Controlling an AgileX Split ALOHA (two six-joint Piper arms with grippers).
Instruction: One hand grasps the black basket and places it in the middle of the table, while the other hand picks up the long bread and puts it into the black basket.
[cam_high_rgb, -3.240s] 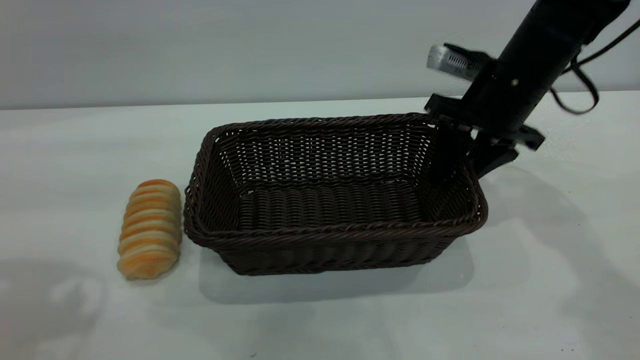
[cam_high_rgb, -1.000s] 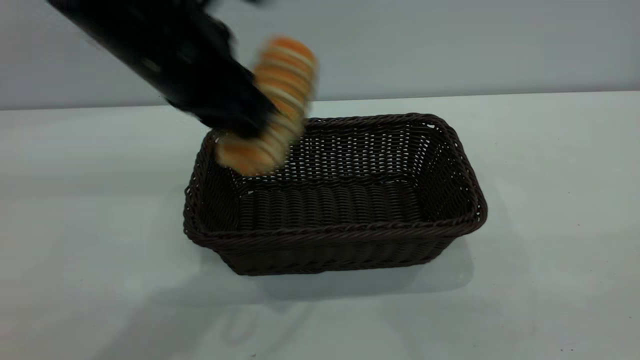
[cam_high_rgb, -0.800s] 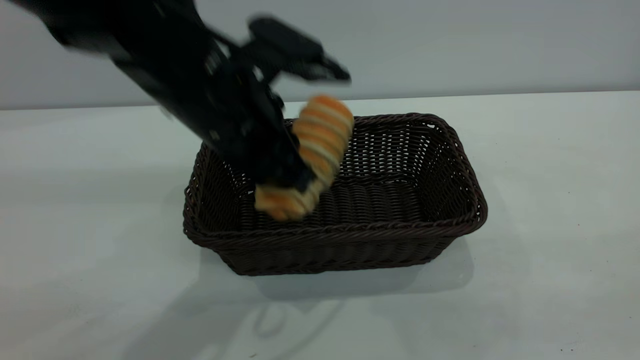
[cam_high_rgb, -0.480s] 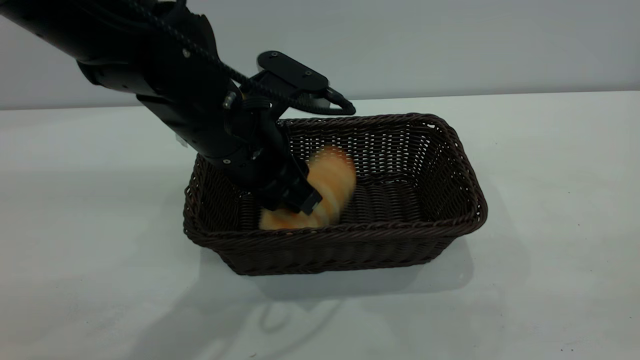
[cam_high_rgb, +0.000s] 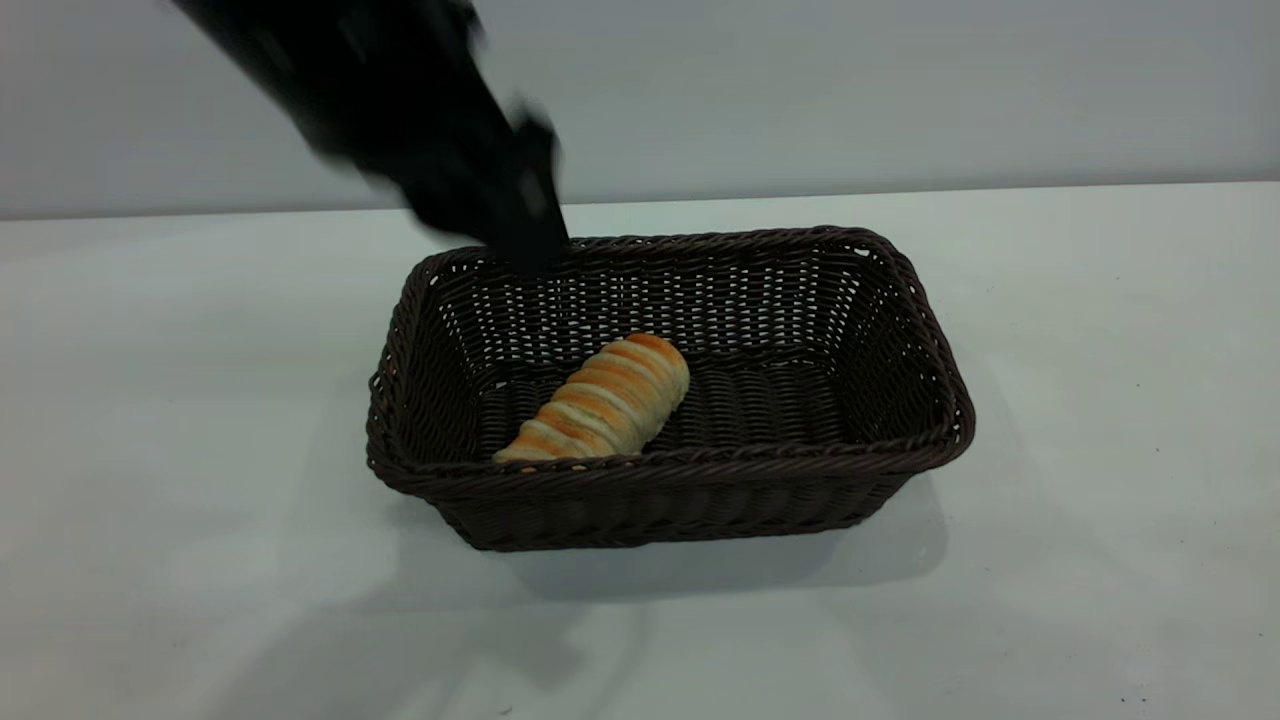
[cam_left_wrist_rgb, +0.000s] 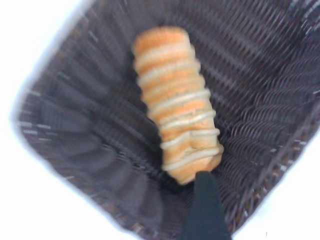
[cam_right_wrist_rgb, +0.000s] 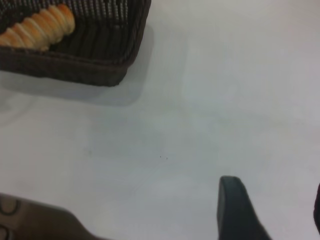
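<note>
One bread (cam_high_rgb: 597, 402), loose on the floor of the basket (cam_high_rgb: 930, 330), lying diagonally toward its left end; judged delivered.

Basket: mid-surface (cam_high_rgb: 1100, 450), placement judged done.

Left claw (cam_high_rgb: 525, 225): above the basket's far-left rim, empty; width cannot be told.

Right claw (cam_right_wrist_rgb: 272, 210): over bare surface well apart from the basket, part open, holding nothing.
</note>
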